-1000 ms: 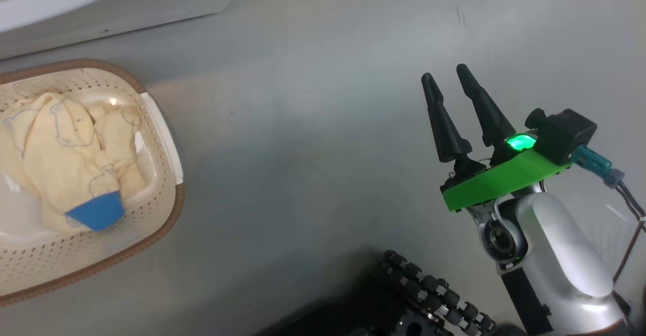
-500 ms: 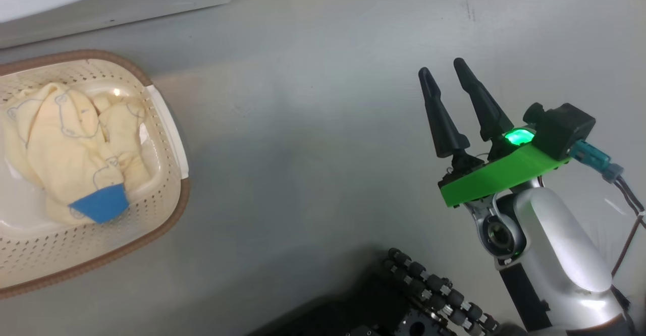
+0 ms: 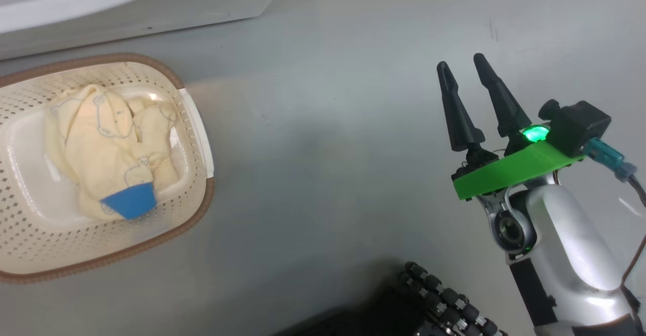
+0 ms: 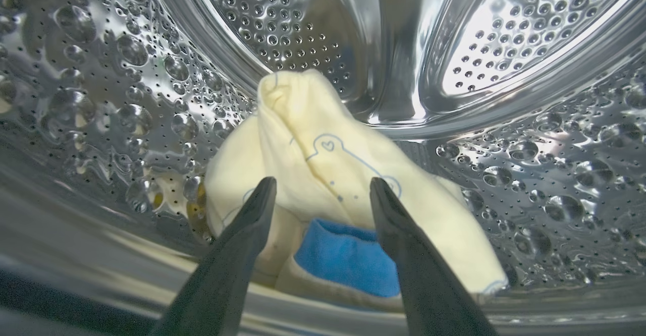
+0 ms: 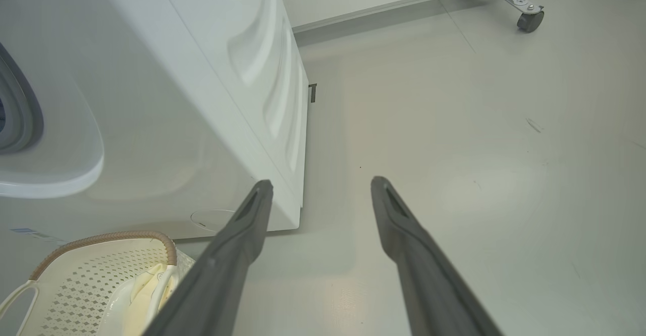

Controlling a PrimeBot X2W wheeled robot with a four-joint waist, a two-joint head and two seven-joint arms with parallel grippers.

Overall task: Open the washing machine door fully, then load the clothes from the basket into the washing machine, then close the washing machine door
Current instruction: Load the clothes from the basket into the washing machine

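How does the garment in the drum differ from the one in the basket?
The loaded garment lies in the steel drum, before the open left gripper; the waiting garment sits bunched in the cream basket, apart from the right gripper. Both are cream-yellow with bear prints and blue cuffs.

Shiny steel drum, matt cloth garments

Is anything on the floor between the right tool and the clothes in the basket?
Nothing visible does. Bare floor separates the right tool from the basket, and the clothes lie uncovered inside it, below its rim.
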